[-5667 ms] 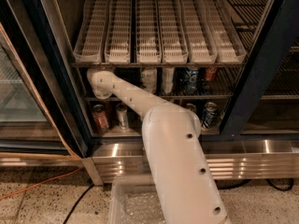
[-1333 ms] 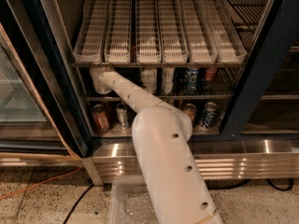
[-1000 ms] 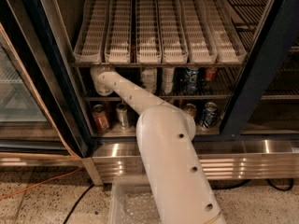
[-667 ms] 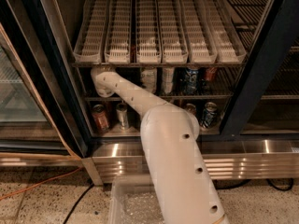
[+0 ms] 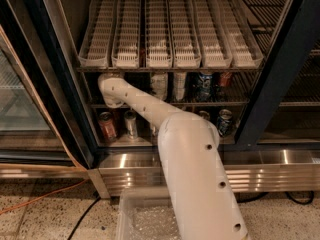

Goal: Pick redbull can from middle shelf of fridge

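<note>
While the long white robot arm reaches up from the lower right into the large black-framed glass-door fridge, its gripper sits at the far left end of the dark wire middle shelf, tucked behind the rounded white wrist. Whether the gripper is open, closed or holding anything cannot be told from this angle. The redbull can cannot be made out either; the wrist covers the left part of the shelf where the gripper is.

Further right on the same shelf stand two wider white-labelled cans, a blue can and a small red can. Just above hangs the rack of white plastic slotted lanes. On the level below, a reddish-brown can and a slim silver can stand side by side at the left, and a dark patterned can stands at the right. A clear plastic bin lies on the speckled floor before the ribbed steel base, with an orange cable to its left.
</note>
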`<state>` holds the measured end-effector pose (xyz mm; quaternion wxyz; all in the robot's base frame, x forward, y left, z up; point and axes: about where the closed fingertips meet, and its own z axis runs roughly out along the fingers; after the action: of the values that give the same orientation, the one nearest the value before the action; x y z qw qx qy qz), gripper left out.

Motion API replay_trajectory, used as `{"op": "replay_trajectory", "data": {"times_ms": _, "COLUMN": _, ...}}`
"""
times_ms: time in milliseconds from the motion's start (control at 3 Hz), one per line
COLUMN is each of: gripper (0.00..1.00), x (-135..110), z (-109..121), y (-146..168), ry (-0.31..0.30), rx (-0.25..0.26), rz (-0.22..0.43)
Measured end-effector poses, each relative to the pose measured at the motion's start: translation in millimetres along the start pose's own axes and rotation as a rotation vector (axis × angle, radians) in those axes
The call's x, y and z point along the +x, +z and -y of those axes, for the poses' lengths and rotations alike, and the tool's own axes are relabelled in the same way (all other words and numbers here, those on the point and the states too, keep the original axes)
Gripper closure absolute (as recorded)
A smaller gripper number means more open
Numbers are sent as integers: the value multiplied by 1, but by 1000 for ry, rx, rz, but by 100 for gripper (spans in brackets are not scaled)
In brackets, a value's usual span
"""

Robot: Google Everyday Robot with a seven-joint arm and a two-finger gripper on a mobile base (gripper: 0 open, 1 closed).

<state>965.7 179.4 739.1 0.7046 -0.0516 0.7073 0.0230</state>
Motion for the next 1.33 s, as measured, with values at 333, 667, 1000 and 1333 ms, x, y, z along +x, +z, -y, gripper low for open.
{"op": "replay_trajectory", "data": {"times_ms": 333, "gripper": 100, "x": -2, "z": -1, "y": -8, "ry": 11, "rx": -16, "rz": 9}}
{"op": "replay_trajectory", "data": {"times_ms": 667, "gripper": 100, "x": -4, "z": -1, "y": -14, "ry": 16, "rx": -26, "rz": 21}}
{"op": "replay_trajectory", "data": {"times_ms": 1000, "gripper": 100, "x": -7, "z": -2, "y": -20, "ry": 17, "rx": -31, "rz": 33}}
{"op": "replay_trajectory", "data": {"times_ms": 1333, "gripper": 100, "x": -10, "z": -5, "y": -27, "ry": 14, "rx": -39, "rz": 42}}
